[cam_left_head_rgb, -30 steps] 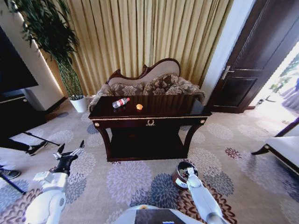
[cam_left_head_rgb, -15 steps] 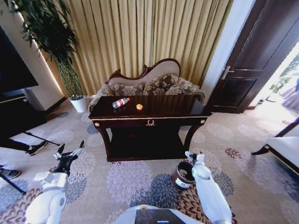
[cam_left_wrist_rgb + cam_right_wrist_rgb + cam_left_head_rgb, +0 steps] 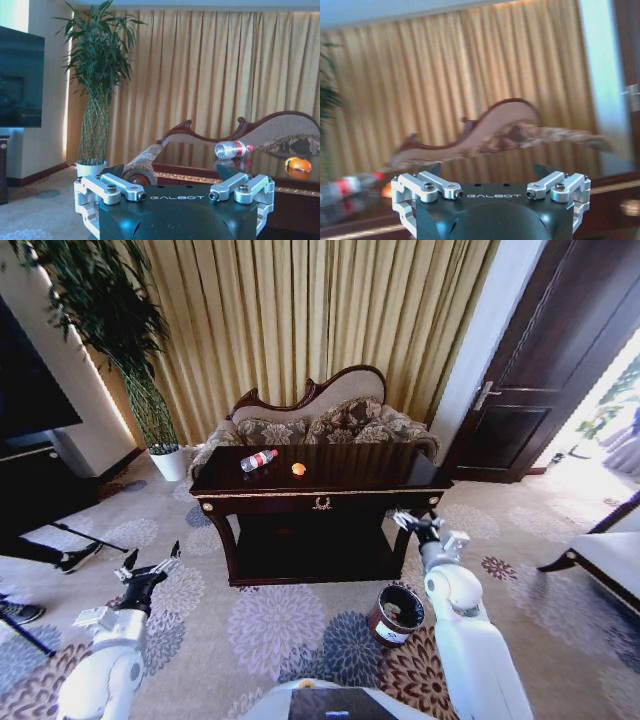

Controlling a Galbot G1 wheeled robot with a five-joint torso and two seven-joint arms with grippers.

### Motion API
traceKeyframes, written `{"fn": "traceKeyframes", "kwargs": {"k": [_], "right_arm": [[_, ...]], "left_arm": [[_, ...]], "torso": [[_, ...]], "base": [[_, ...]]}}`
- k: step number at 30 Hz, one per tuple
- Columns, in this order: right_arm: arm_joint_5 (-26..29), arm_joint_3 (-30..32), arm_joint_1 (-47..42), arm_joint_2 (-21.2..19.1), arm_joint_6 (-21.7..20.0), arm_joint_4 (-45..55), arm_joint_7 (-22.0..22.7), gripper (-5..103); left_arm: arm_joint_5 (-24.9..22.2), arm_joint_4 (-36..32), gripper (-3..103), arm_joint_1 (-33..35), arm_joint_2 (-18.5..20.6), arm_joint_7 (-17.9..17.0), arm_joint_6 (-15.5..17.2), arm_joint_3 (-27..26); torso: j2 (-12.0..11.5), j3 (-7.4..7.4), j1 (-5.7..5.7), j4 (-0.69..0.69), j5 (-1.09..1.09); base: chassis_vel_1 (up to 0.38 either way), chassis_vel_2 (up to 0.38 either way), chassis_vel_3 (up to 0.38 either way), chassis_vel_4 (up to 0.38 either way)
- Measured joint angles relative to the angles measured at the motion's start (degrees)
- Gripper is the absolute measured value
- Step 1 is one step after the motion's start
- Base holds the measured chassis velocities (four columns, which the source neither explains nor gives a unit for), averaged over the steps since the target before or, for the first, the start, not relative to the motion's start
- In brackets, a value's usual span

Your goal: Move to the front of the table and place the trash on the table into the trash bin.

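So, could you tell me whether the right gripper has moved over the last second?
Yes. The right gripper has risen from just above the bin toward the table, now higher than its top.

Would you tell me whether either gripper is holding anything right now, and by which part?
Nothing is held: the left gripper and right gripper are both open and empty.
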Motion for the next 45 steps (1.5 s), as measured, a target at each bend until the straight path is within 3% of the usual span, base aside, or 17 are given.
{"fn": "traceKeyframes", "kwargs": {"k": [3,10,16,21,45], "right_arm": [[2.18,-2.58,-0.87,0.15,-1.12,1.82,0.04,100],[0.47,-5.35,-1.12,1.83,0.88,0.29,-0.05,100],[-0.19,-4.26,-0.12,1.24,1.66,-0.09,-0.02,100],[-0.17,-3.53,-0.10,0.49,1.81,-0.13,0.01,100],[-3.08,-4.45,-1.09,0.96,3.79,0.26,-1.37,100]], "left_arm": [[-0.23,-1.51,100,-0.12,0.00,-0.85,0.27,0.19],[-2.89,-4.43,100,-1.39,1.67,-3.74,3.04,0.39],[-8.41,-8.31,100,-2.17,5.43,-8.04,11.07,-1.66],[-9.24,-7.54,100,-2.37,7.11,-8.89,13.22,-3.01],[-7.31,-7.16,100,-1.19,6.40,-7.12,11.37,-3.02]], "torso": [[0.00,0.00,0.00,-0.01,0.01],[0.00,0.00,0.00,-0.02,0.01],[0.00,0.00,0.00,-0.02,0.02],[0.00,0.00,0.00,-0.02,0.01],[0.00,0.00,0.00,-0.02,0.01]], "base": [[0.000,0.000,0.000,0.000],[0.000,0.000,0.000,0.000],[0.000,0.000,0.000,0.000],[0.000,0.000,0.000,0.000],[-0.002,0.011,0.001,-0.013]]}}
